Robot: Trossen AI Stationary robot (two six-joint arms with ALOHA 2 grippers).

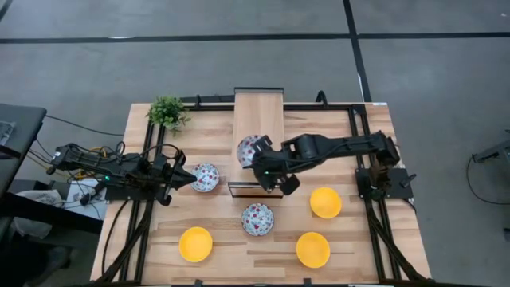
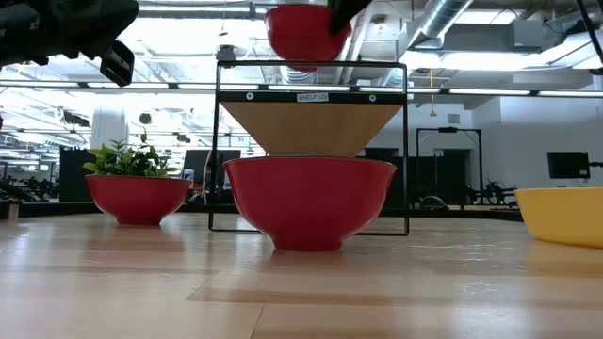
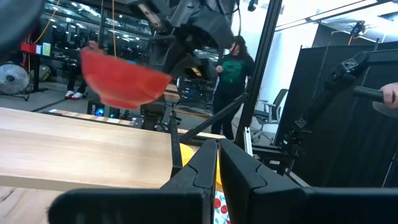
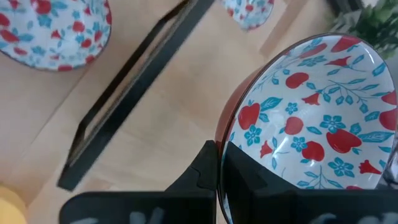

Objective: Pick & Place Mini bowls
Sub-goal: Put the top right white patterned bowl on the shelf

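1. Jaws of my right gripper (image 4: 217, 163) pinch a floral bowl's (image 4: 311, 118) rim above the wooden shelf (image 1: 258, 112).
2. My left gripper (image 3: 217, 163) is closed, empty, beside another floral bowl (image 1: 205, 177), partly hidden.

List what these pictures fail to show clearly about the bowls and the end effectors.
- High view: the right end effector covers part of the floral bowl it holds over the shelf.
- Low view: the top edge cuts off the end effector holding that raised bowl; only one yellow bowl shows, cropped at the side.
- Left wrist view: the left end effector hides most of the floral bowl beneath it.
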